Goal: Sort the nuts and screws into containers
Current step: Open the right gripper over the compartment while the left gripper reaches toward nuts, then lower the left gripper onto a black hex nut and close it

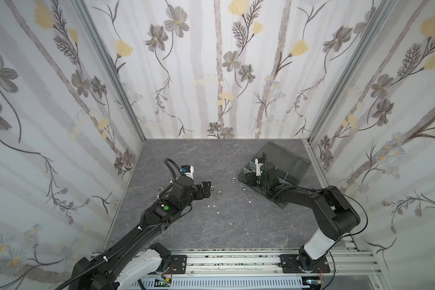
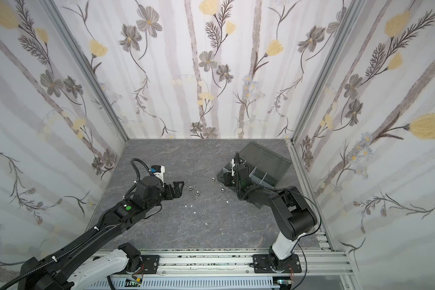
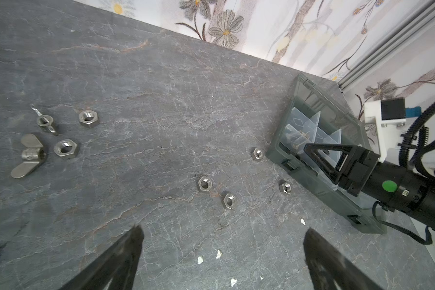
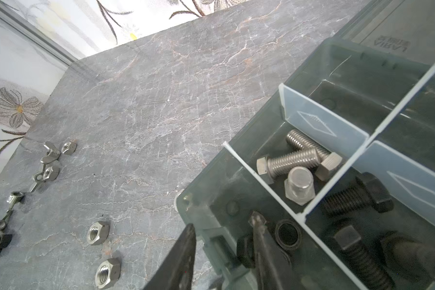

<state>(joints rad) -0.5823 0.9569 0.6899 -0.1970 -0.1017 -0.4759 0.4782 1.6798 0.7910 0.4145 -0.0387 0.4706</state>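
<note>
A: Left hand [image 3: 222,232]?
B: Spread wide, pinching nothing. Four silver nuts [image 3: 200,184] lie on the worktop [image 3: 161,100] just ahead of it. Both wrist views show wing nuts [image 3: 28,155] off to one side; in both top views I can't make them out.
A: Right hand [image 4: 222,222]?
B: Fingers [image 4: 183,251] slightly parted, one either side of the box [image 4: 204,208] wall, nothing pinched. Its wrist view alone shows black nuts [image 4: 278,234] at the inner finger, and silver screws [image 4: 291,160] and black screws [image 4: 349,198] in compartments [image 4: 261,140] beyond.
</note>
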